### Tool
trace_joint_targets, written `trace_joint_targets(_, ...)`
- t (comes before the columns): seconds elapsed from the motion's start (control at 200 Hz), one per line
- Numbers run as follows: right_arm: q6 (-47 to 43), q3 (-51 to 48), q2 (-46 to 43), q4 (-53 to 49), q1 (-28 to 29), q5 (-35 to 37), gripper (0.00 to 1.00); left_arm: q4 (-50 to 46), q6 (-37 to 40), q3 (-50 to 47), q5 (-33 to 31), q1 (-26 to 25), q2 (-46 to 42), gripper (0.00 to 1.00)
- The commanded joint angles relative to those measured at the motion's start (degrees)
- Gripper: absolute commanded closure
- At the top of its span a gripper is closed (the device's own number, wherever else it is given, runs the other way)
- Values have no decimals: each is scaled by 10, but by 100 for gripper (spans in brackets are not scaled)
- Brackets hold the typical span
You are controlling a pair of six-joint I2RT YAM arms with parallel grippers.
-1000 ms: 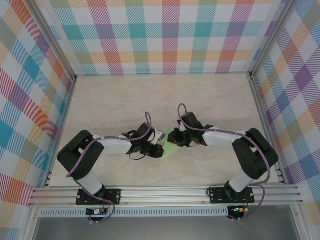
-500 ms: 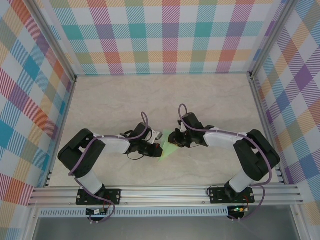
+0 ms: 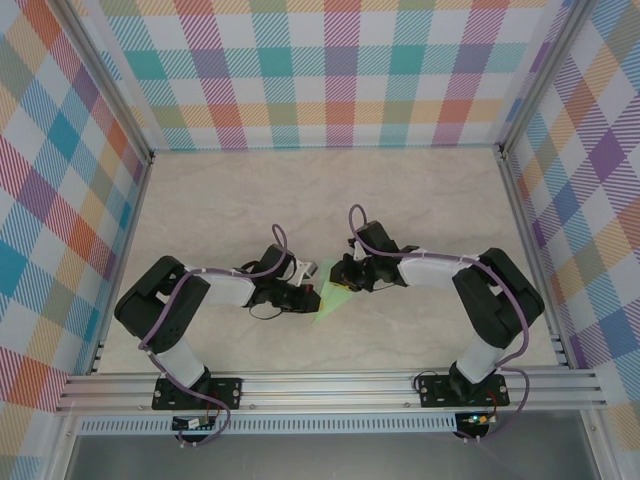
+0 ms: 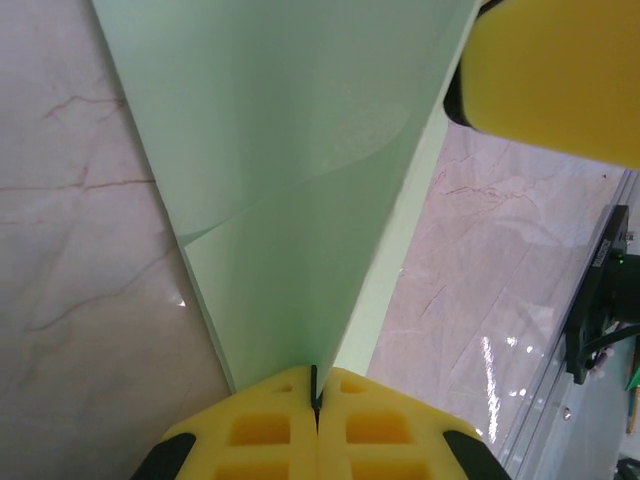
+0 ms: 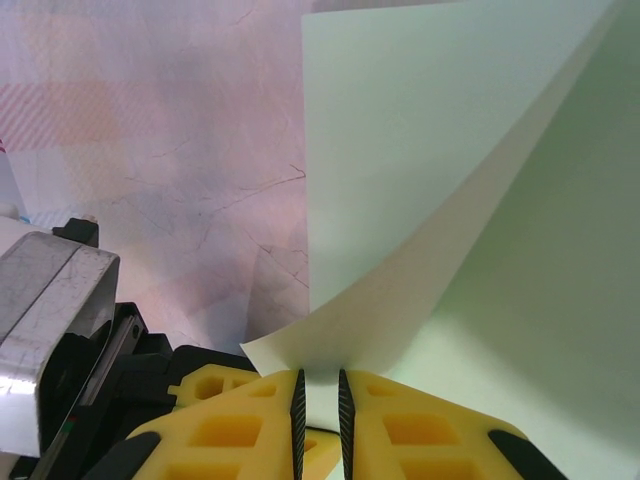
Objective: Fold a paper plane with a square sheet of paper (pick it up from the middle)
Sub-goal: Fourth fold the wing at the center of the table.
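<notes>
We observe the left gripper [image 4: 316, 385], yellow pads pressed together on an edge of the thin pale-green square sheet of paper [image 4: 290, 200], which stands bent between both arms near the middle of the beige marbled table [image 3: 230, 200], and the right gripper [image 5: 320, 385] slightly open at its curled layer.

Pale-green paper [image 3: 333, 299], folded over, perhaps raised

Pairs black joints with white forearm shells on the left arm [image 3: 225, 290] and right arm [image 3: 440, 268], trails purple cables [image 3: 351, 215], ends in yellow finger pads [image 4: 265, 430] moulded with square recesses, stands on black base plates [image 3: 195, 392].
</notes>
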Motion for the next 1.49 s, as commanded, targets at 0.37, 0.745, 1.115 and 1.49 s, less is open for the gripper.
trace_joint_targets(0.37,-19,56,61,7,5,-47,81,17,-31,-27,4,26,20,98)
trace_joint_targets(0.745,-20,63,82,7,5,-48,82,0,-35,-24,-18,26,-20,80)
trace_joint_targets(1.115,-22,63,82,8,5,-53,82,6,-50,-12,-25,26,-19,84)
trace_joint_targets(1.49,-32,61,43,-24,2,-14,81,16,-71,-45,-49,26,-27,100)
